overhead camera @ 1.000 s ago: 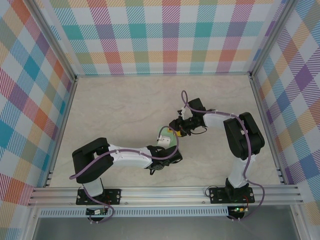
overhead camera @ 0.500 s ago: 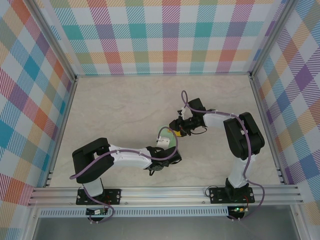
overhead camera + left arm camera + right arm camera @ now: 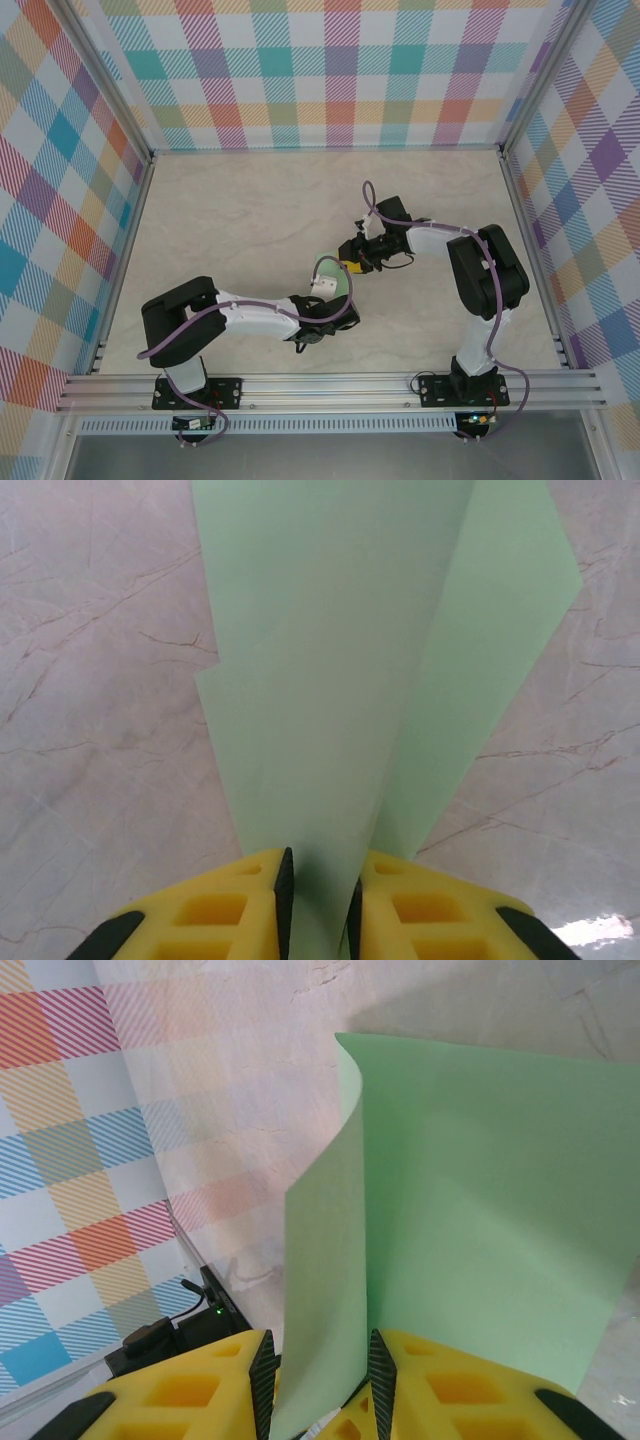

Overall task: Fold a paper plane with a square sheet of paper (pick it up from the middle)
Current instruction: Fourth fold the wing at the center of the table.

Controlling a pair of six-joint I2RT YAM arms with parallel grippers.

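- My left hand [image 3: 320, 905] is closing on the paper plane [image 3: 330, 680], whose long axis runs off toward 12 o'clock.
- My right hand [image 3: 320, 1380] is open around the other end, at 1 o'clock from the left hand, over the tabletop [image 3: 250, 210].

You're clearly running this in a robot lab cell: aluminium rail frame [image 3: 330, 385], plaid panels [image 3: 340, 70] boxing in a marble-look tabletop [image 3: 240, 210].

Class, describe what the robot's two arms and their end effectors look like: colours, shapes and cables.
The left arm and right arm have white links, bulky black joint housings and a purple cable each. The left end effector and right end effector have yellow block fingers with hollow pockets and black inner edges.
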